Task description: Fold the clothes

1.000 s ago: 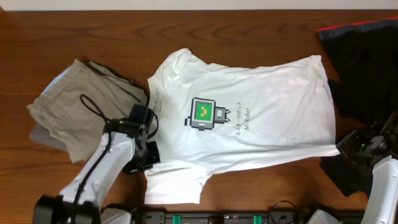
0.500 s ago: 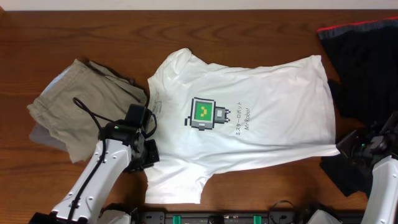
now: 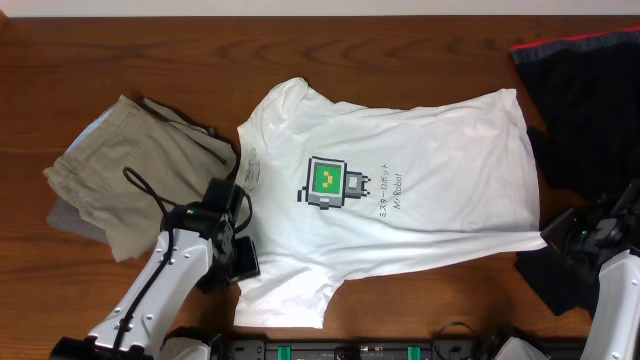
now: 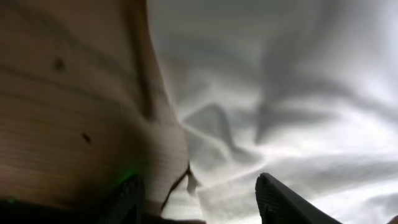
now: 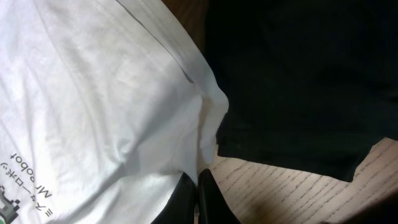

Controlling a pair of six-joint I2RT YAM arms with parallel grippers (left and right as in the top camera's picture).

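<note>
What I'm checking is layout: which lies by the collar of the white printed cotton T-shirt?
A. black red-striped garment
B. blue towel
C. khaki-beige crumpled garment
C: overhead, the khaki-beige crumpled garment lies beside the collar of the white printed cotton T-shirt; the black red-striped garment is at its hem.

Pretty sure this is robotics lab bench, test-rig kind. Giveaways: two white robot arms, left arm and right arm, coming up from near edge of wood-grain tabletop. Black mounting rail with green connector bits runs along that same edge. Loose black cable loops off left arm, lab-style wiring. Clothes set out like samples: white T-shirt spread flat mid-tabletop, khaki garment bunched beside it, black garment with red stripe at far corner.
</note>
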